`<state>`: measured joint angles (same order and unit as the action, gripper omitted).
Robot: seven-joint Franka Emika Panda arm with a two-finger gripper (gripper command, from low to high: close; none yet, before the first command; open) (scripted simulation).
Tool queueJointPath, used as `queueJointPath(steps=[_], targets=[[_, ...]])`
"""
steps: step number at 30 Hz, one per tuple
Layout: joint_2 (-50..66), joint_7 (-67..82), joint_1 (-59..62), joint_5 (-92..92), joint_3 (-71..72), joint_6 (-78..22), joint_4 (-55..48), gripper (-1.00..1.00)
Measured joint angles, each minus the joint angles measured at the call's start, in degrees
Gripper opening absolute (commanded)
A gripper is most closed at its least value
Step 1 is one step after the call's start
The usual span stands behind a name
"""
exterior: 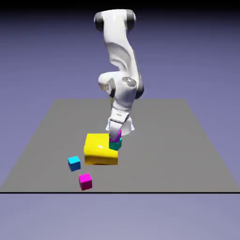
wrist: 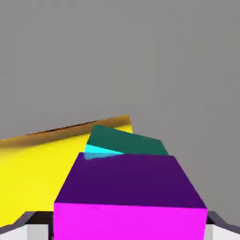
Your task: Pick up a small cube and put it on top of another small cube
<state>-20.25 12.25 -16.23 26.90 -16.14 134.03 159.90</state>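
Sitting purple cube (wrist: 129, 187), atop teal cube (wrist: 126, 141)

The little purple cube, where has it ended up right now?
In the exterior view, the purple cube sits on top of the teal cube, between the robot's jaws, against the big yellow block's right side near the table's middle.

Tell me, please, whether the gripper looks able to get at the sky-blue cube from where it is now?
Probably yes. The sky-blue cube stands alone on the table, nothing over or against it. The gripper is at the purple cube on the teal cube, so it must first lift and pass the yellow block.
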Motion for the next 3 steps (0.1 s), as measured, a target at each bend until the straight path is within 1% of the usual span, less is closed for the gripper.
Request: queueJointPath(steps=[3], targets=[[-5.3, 1.3, -1.1, -2.3, 1.2, -7.5, -2.2, 1.00]])
